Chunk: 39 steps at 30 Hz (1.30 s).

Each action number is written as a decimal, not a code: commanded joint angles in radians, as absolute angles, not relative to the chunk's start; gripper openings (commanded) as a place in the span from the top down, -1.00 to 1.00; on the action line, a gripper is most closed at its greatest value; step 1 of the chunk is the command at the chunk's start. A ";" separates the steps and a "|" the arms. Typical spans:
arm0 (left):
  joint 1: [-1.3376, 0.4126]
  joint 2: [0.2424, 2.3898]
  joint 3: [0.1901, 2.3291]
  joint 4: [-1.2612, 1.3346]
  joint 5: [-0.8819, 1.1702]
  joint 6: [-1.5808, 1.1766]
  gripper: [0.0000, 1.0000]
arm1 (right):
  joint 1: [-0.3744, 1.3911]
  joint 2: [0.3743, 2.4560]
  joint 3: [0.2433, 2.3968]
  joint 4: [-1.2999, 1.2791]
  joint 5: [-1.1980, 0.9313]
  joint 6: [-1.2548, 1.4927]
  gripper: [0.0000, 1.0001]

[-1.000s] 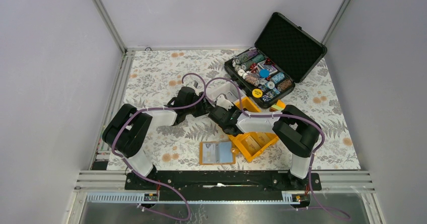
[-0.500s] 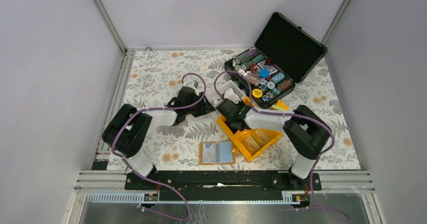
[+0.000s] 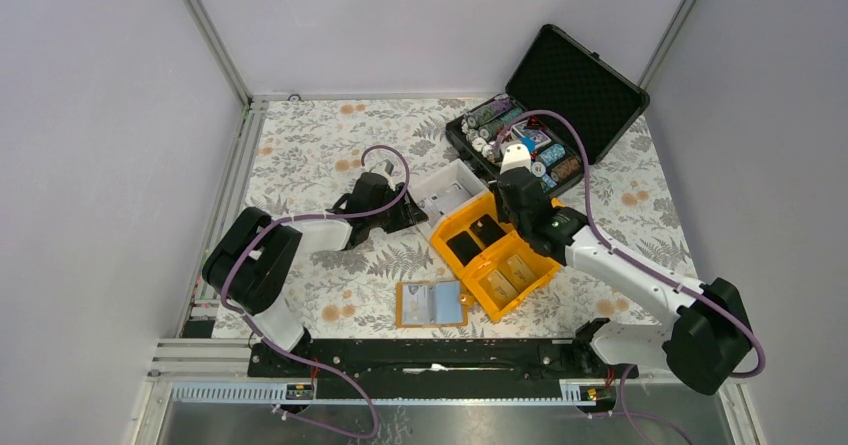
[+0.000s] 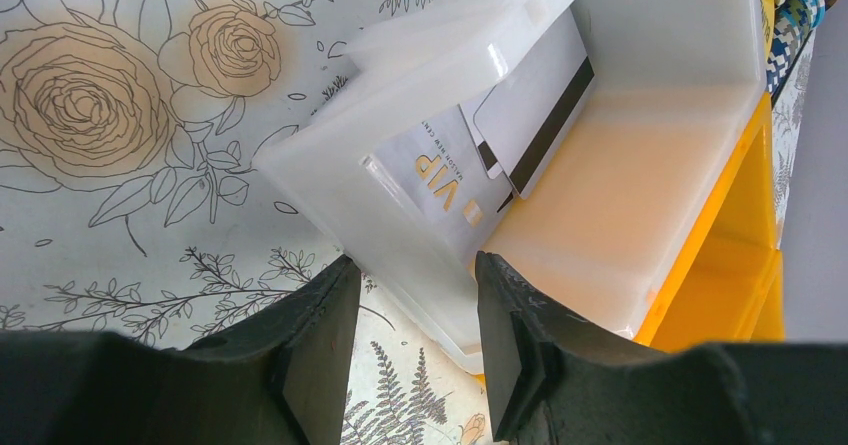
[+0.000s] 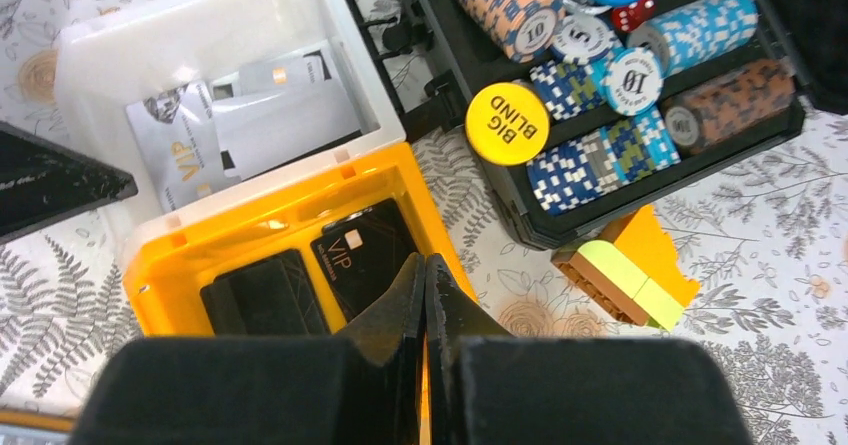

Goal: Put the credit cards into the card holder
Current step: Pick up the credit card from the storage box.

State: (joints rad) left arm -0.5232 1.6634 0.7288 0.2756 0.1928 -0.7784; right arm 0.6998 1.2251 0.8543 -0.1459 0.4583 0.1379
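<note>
The credit cards (image 4: 530, 105), thin pale grey plastic rectangles, one with a dark stripe and one lettered VIP, lie overlapping in a shallow translucent white plastic bin (image 4: 660, 25) just ahead of the left gripper (image 4: 415, 265). Its fingers stand apart with the bin's near corner between them; whether they press on it cannot be told. The bin rests on the flower-printed table cover (image 4: 120, 85), touching a large orange plastic compartment bin (image 5: 300, 195) on its near right side. The right gripper (image 5: 425, 265) hangs over that orange bin with its fingers pressed together and nothing between them; a glossy black VIP card (image 5: 365, 255) lies in the compartment just left of its tips. Ahead and to its right sits an open black hard case (image 5: 480, 175) filled with rows of striped round poker chips (image 5: 590, 165). The card holder (image 3: 432, 303), a small orange wallet spread open to show its pale inner pockets, lies flat on the cover behind both grippers, near the arm bases.
</note>
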 commanded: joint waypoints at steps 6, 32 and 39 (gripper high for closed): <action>-0.545 1.641 0.733 0.337 0.185 -0.695 0.59 | 0.697 1.345 0.907 -0.226 0.335 0.142 0.47; -0.545 1.657 0.737 0.334 0.181 -0.698 0.63 | 0.926 1.809 1.041 -0.221 0.713 0.021 0.04; -0.545 1.653 0.737 0.333 0.177 -0.696 0.63 | 0.931 1.859 1.023 -0.194 0.757 0.026 0.09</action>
